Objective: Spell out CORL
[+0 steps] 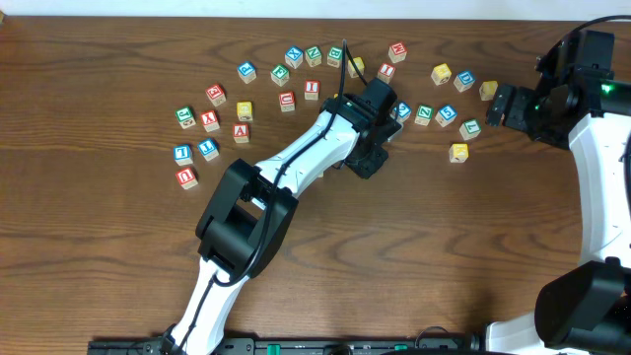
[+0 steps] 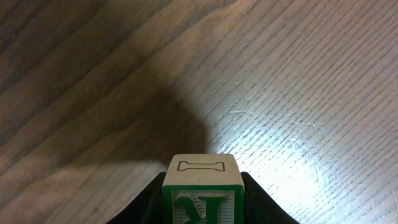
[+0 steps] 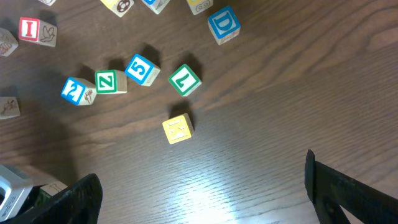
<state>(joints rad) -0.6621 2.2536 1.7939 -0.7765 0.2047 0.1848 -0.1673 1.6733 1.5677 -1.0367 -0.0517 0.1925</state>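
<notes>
My left gripper (image 1: pixel 367 158) hangs over the table's middle, just below the arc of letter blocks. In the left wrist view its jaws (image 2: pixel 202 194) are shut on a wooden block (image 2: pixel 202 171) with a green letter on the near face and a brown outlined I on top. The block rests on bare wood. Loose letter blocks (image 1: pixel 287 100) lie scattered in an arc across the far half of the table. My right gripper (image 1: pixel 503 105) is at the far right beside a yellow block (image 1: pixel 488 90). It stands wide open (image 3: pixel 205 193) over bare wood with nothing between its fingers.
Below the right gripper lie a yellow block (image 3: pixel 178 129), a green 7 (image 3: pixel 185 79), a blue 5 (image 3: pixel 142 68), a green Z (image 3: pixel 109 81), a blue 2 (image 3: pixel 76 91) and a blue D (image 3: pixel 222 25). More blocks (image 1: pixel 208 120) cluster at the far left. The brown table (image 1: pixel 444 256) spreads in front.
</notes>
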